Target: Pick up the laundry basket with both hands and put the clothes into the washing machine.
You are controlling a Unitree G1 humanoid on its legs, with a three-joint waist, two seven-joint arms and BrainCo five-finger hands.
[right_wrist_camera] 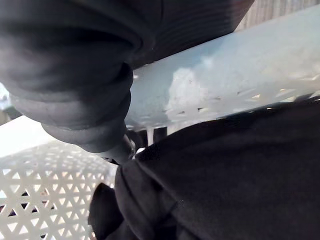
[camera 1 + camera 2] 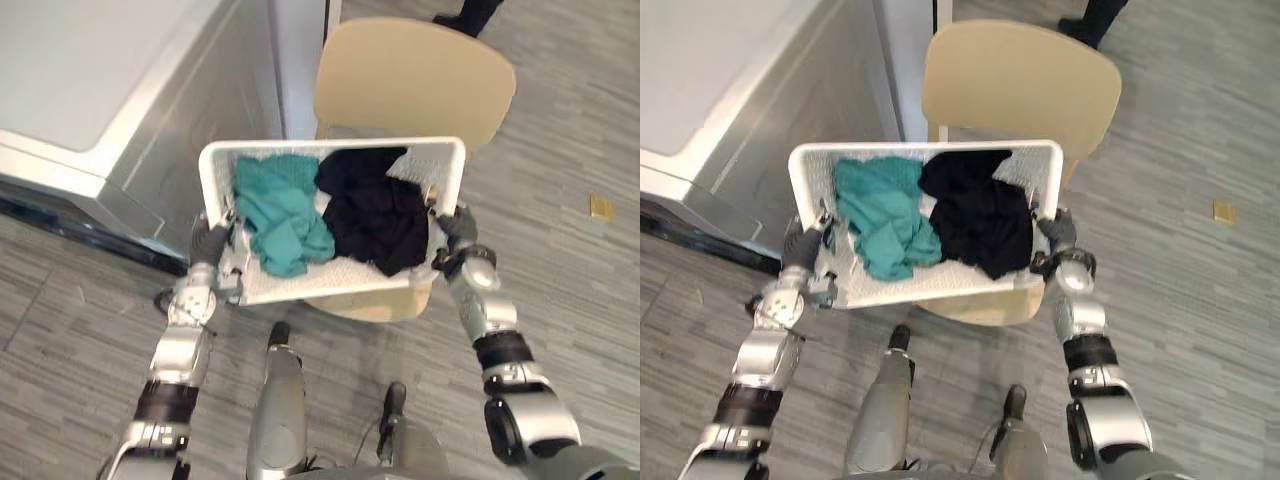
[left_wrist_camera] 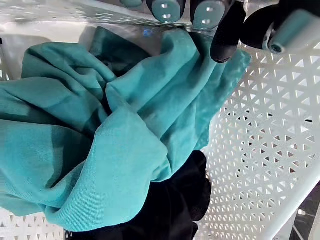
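**Basket taken at both short ends, clothes loose inside**

Laundry basket (image 2: 330, 148), white and perforated, is seen above the seat of a pale chair (image 2: 415, 80), with the washing machine (image 2: 90, 80) close by on the robot's left. Whether the basket is raised clear of the seat or resting on it cannot be made out.

The left hand (image 2: 208, 245) is set at the basket's left end. In its wrist view the fingertips (image 3: 167, 9) are hooked over the rim from outside, with the thumb (image 3: 227, 35) reaching down inside, so the rim is gripped. The right hand (image 2: 458, 230) is pressed against the right end. Its dark cover lies along the rim in its own wrist view, and its grip is closed there.

A teal garment (image 2: 280, 215) is bunched on the left side of the basket and a black garment (image 2: 375, 215) is heaped on the right. The two are touching in the middle.

The load is judged to be light. The basket is probably stiff along its rolled rim and more flexible in its lattice walls, so the rim at the two ends is the sound place to hold. The smooth plastic may slip under a weak grip. The clothes are soft and unsecured, and may be expected to slide toward whichever edge is lowered, which would help in tipping them out and hinder in carrying.
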